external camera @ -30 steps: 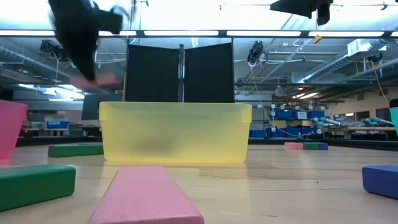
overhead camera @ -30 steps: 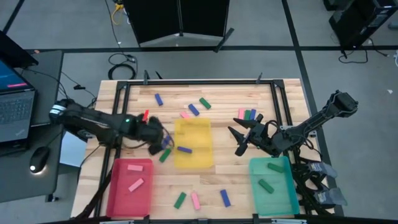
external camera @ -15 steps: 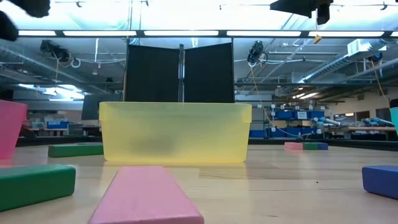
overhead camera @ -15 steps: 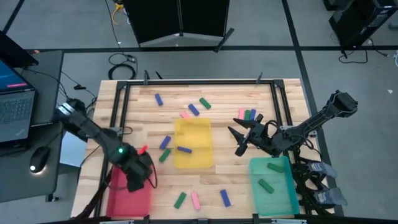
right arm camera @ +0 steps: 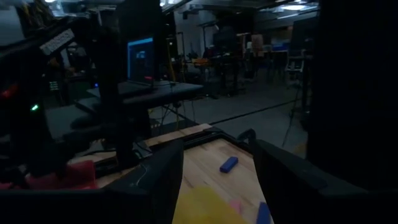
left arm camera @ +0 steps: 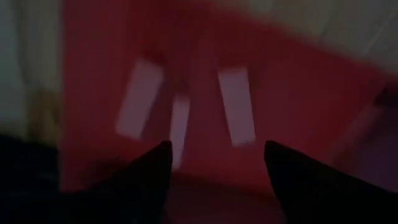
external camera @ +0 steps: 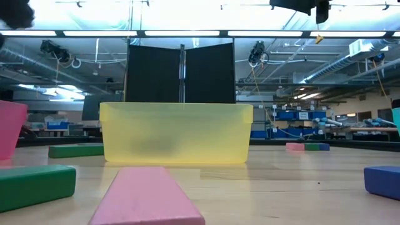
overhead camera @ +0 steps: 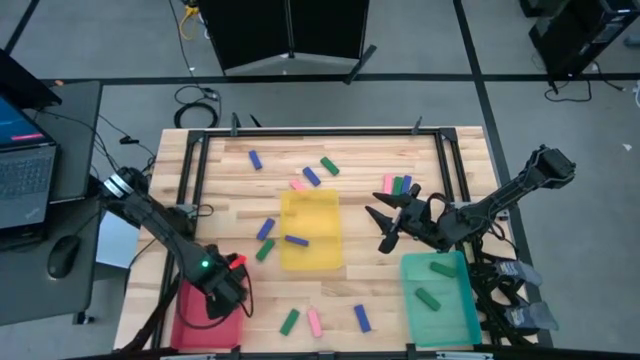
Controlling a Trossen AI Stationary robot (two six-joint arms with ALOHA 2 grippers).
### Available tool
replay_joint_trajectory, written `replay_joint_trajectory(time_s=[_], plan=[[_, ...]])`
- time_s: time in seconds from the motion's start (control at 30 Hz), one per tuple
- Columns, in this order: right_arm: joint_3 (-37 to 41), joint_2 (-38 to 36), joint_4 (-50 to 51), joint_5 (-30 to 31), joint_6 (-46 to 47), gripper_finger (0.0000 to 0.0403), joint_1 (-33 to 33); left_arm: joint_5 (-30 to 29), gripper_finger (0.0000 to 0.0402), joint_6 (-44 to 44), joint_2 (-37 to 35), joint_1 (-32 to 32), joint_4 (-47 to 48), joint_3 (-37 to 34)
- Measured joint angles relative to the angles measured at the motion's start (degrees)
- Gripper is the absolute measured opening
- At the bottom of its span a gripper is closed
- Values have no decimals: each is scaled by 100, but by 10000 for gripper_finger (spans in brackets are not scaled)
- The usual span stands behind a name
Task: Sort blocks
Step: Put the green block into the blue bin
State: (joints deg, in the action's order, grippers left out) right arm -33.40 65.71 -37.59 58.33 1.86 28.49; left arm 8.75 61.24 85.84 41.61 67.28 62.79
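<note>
My left gripper (left arm camera: 214,155) hangs open over the red tray (overhead camera: 196,312) at the table's near left. Three pink blocks (left arm camera: 236,115) lie flat on the tray's floor below its fingers. My right gripper (overhead camera: 385,228) stands open above the table, right of the yellow tray (overhead camera: 310,230), with nothing between its fingers. One blue block (overhead camera: 296,240) lies in the yellow tray. Two green blocks (overhead camera: 443,267) lie in the teal tray (overhead camera: 440,300). Other pink, green and blue blocks lie loose on the table.
Loose blocks lie beyond the yellow tray (overhead camera: 311,176), left of it (overhead camera: 264,250), in a row at the far right (overhead camera: 398,185) and along the near edge (overhead camera: 314,322). A black frame (overhead camera: 200,140) borders the table. A laptop (overhead camera: 25,170) sits on a stand to the left.
My left gripper has swung from beside the yellow tray's left side toward the table's near left, over the red tray. The pink block it carried now lies in that tray beside the two others.
</note>
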Motion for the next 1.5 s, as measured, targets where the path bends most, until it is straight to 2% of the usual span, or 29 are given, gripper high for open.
replay_joint_trajectory(time_s=[0.1, 0.17, 0.37, 0.57, 0.63, 0.7, 0.77, 0.87, 1.03, 1.13, 1.27, 1.4, 1.5], plan=[[-27, -3, 16, -71, 117, 211, 0, -622, 280, -207, -104, -63, 37, 216], [-27, -2, 45, -53, 164, 214, -4, -1274, 284, -410, -142, -113, 41, 445], [-31, 0, 751, 88, 928, 222, -291, -4295, 285, -999, -190, -282, -23, 1284], [-31, 339, 1548, -984, 2211, 229, -871, -6909, 286, -1323, -188, -493, -280, 1852], [-31, 514, 1698, -1126, 2400, 229, -997, -7740, 286, -1319, -190, -521, -424, 1996], [-31, 621, 1958, -1157, 2601, 229, -1134, -8256, 286, -1333, -190, -548, -452, 2143], [-89, 634, 2491, -1179, 3012, 229, -1349, -8442, 286, -1464, -190, -638, -441, 2253], [-396, 643, 3756, -1413, 3617, 229, -1764, -8420, 286, -1554, -271, -831, -435, 2312], [-892, 885, 4822, -1783, 3768, 229, -2315, -7625, 283, -1892, -241, -1417, -542, 2319], [-1181, 1086, 4921, -2082, 3371, 229, -2743, -7038, 279, -2578, -150, -1858, -1008, 2319], [-1686, 1526, 4909, -2904, 2607, 229, -3440, -6165, 273, -3869, -137, -2501, -1970, 2313], [-2182, 1967, 4895, -3787, 1905, 229, -4134, -5687, 269, -4749, -351, -3093, -2571, 2312], [-2515, 2209, 4884, -4544, 1626, 229, -4590, -5569, 269, -4860, -732, -3466, -2566, 2315]])
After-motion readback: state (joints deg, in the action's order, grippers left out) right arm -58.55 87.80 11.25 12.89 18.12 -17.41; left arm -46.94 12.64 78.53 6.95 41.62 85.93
